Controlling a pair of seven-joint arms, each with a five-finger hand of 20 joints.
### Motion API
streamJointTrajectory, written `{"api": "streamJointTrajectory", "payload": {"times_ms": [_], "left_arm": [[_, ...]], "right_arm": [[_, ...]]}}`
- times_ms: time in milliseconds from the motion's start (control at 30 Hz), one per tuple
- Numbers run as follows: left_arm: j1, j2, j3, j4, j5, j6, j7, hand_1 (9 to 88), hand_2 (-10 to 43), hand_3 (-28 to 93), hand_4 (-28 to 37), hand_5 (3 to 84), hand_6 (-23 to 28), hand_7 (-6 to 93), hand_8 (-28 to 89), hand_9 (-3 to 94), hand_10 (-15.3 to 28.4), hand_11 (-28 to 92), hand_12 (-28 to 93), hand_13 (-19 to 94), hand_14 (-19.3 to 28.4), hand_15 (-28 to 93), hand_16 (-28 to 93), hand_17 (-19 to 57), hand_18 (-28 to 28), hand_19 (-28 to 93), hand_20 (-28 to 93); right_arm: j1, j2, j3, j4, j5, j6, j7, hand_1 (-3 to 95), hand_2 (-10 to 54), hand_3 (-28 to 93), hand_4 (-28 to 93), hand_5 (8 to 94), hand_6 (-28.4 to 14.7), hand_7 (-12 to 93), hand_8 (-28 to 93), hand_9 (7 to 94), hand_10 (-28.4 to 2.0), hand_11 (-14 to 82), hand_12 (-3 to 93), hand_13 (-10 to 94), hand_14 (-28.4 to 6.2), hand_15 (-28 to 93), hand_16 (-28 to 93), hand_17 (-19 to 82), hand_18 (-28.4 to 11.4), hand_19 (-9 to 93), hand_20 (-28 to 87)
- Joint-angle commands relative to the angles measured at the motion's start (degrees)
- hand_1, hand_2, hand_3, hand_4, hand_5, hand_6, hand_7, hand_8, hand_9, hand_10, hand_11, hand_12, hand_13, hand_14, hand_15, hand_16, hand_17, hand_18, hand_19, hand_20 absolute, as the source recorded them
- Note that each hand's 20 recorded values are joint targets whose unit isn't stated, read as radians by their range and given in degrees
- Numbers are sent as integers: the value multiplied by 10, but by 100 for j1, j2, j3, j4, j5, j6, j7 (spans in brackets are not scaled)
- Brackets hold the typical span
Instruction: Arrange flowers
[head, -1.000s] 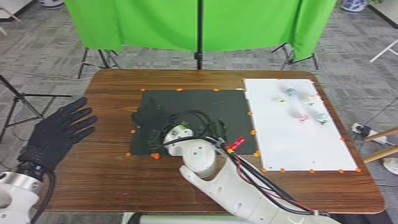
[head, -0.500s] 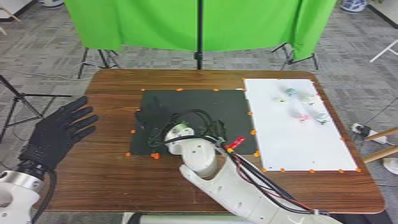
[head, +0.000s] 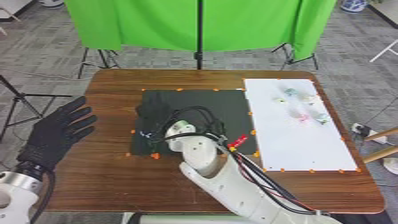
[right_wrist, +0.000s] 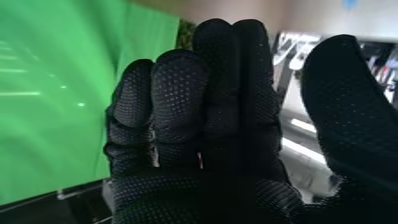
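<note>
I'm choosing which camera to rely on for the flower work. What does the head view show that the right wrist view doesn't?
Head view alone: the open left hand and the black mat edged with orange marks. The pastel flowers on the white sheet show plainly there; I can't tell whether the wrist view catches them.

Right wrist view alone: the right hand close up, its fingers straight, and bright white strips.

Both: the right hand and the green curtain.
</note>
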Motion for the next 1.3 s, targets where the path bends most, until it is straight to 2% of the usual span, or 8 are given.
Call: {"api": "streamJointTrajectory", "payload": {"times_ms": [33,200,300,367,467,700,867,1300], "left_arm": [[447,-352,-128,-126,52,79,274,240,-18,700,-283,267,21,214,-120,213,102,229,159,161,129,341,-13,-114,189,409,75],[572,-475,-197,-183,80,93,305,240,-19,701,-283,267,21,214,-120,213,102,227,158,161,129,341,-14,-114,189,409,74],[667,-496,-228,-203,78,136,384,240,-19,702,-283,267,21,214,-120,213,102,228,158,162,129,341,-13,-114,189,408,74],[677,-555,-240,-222,80,125,330,239,-19,702,-283,267,22,213,-120,217,102,229,159,163,130,340,-14,-114,189,409,75],[589,-552,-185,-180,88,82,318,240,-19,700,-283,267,22,213,-119,220,103,231,157,167,130,340,-14,-113,190,409,74],[564,-599,-151,-167,110,54,261,240,-19,701,-283,267,21,214,-120,221,104,233,155,168,131,344,-15,-114,189,409,74],[596,-523,-117,-164,78,127,323,240,-19,701,-283,268,21,214,-120,222,104,233,155,167,131,345,-15,-114,189,409,74],[568,-487,-115,-133,71,87,293,239,-19,701,-283,267,21,213,-120,223,105,233,154,169,132,345,-16,-114,189,409,75]], "right_arm": [[194,466,1043,-929,817,-341,-293,263,-74,858,-283,617,36,405,-206,674,-77,415,265,607,-54,714,280,218,-175,744,438],[251,1607,1506,-1048,1329,-213,267,248,-73,884,-283,523,28,407,-229,575,-87,403,246,497,-50,619,219,145,-180,605,369],[109,2083,1757,-790,1595,-58,719,245,-74,890,-283,471,15,410,-229,514,-92,406,240,442,-57,596,198,138,-181,603,357],[-192,2325,2066,-807,1644,-227,899,249,-70,895,-283,446,9,414,-230,478,-95,400,230,422,-58,582,181,138,-180,608,349],[-798,2819,2488,-1012,1612,120,1159,252,-69,897,-283,415,-5,412,-233,445,-102,393,220,398,-63,568,162,138,-179,616,340],[-1999,3530,3515,-1586,1604,-15,1462,275,-95,897,-283,402,1,419,-236,447,-89,393,210,426,-58,496,138,130,-178,603,299],[-2647,3775,4066,-1932,1557,-306,1368,286,-95,888,-283,412,8,422,-238,464,-82,389,209,472,-54,439,141,134,-178,612,301],[-3115,3914,4300,-1918,1525,-547,1328,287,-95,877,-283,458,23,432,-241,524,-77,435,226,513,-40,476,182,145,-176,618,324]]}}
